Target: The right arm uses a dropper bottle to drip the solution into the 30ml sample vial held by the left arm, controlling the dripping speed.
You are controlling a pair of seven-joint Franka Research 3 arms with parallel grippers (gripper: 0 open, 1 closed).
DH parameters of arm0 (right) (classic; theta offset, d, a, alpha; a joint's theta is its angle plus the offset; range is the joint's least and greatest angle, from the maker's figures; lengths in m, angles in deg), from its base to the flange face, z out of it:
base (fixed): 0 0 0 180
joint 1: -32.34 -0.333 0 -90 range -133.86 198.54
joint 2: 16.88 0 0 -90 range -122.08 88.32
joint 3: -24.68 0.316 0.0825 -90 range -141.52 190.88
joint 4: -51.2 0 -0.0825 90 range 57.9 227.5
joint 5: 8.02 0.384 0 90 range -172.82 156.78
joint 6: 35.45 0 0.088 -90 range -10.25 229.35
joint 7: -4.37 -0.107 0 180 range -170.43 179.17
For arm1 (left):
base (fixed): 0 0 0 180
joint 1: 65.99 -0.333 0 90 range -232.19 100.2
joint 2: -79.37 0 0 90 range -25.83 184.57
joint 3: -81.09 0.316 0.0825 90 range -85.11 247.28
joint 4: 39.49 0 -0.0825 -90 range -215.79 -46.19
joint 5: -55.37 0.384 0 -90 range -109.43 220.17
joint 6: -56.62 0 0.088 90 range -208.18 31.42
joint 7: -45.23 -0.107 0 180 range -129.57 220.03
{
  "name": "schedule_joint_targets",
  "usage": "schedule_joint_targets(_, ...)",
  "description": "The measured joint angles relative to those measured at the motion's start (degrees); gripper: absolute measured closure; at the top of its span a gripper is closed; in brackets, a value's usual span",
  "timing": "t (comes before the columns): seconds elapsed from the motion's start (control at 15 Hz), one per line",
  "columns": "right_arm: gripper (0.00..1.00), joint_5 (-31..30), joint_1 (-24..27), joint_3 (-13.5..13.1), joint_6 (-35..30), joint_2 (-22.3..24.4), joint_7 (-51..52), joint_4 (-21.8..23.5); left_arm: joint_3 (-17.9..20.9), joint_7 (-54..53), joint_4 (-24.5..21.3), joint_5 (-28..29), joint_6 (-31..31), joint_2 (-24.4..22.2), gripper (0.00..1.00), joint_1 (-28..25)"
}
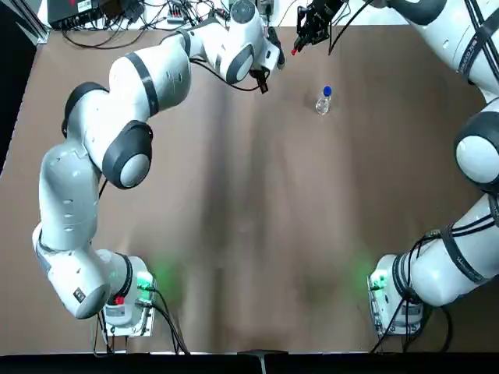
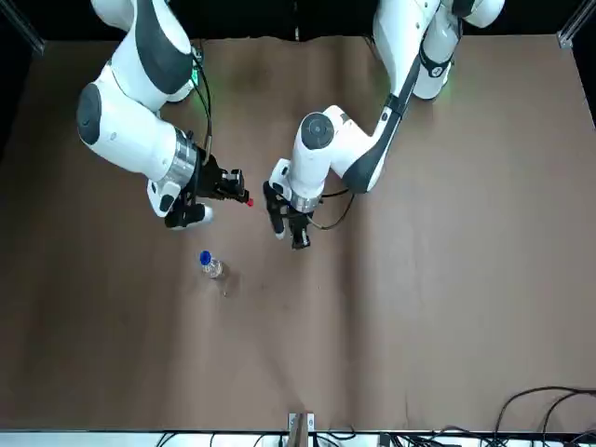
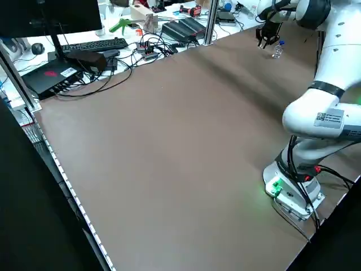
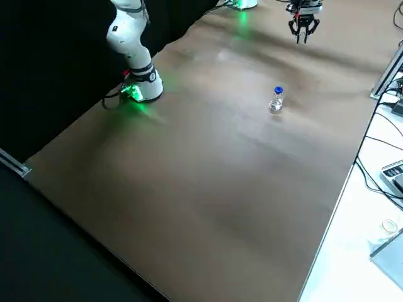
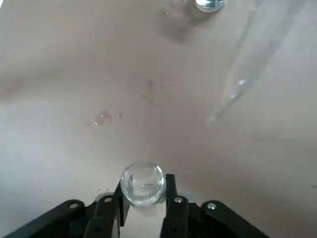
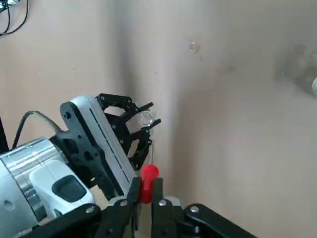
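"Where has the job got to?"

"Midway, I'd judge. The bottle (image 1: 323, 101) stands on the table, and the red dropper (image 6: 149, 174) is out of it, pinched between the fingers of the right gripper (image 6: 147, 182). That gripper is beyond the bottle from the arms' bases, and slightly to its left."

"And the vial?"

"The vial (image 5: 142, 184) is in the left gripper (image 5: 144, 179), closed around it, off to the bottle's left and held above the table."

"So both are in hand. Is it dripping?"

"I can't tell. The dropper's thin tip (image 6: 152, 154) is near the vial, but whether it is over the mouth is unclear. No falling drop shows, and I can't make out how much is inside the vial. (There are small wet spots (image 5: 103, 117) on the table, mind you, left of the bottle; whose doing, I couldn't say.)"

"What's left, then?"

"Picking up both pieces is done. Next, I'd say, line the tip up over the mouth, then squeeze the bulb gently, drop by drop. Too hard a squeeze could send out a stream, and a poor line-up would wet the outside of the glass."
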Motion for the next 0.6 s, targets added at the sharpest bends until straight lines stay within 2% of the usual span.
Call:
schedule_joint_targets(0.13, 0.88, 0.15, -0.68, 0.01, 2.63, -0.67, 0.0, 0.0, 0.0, 0.0, 0.0, 0.0, 0.0, 0.0, 0.68, 0.0)
schedule_joint_targets(0.6, 0.88, 0.17, -2.63, 0.01, 5.38, -2.92, 0.0, -0.01, 0.0, 0.0, 0.0, 0.0, 0.0, 0.02, 0.68, 0.0)
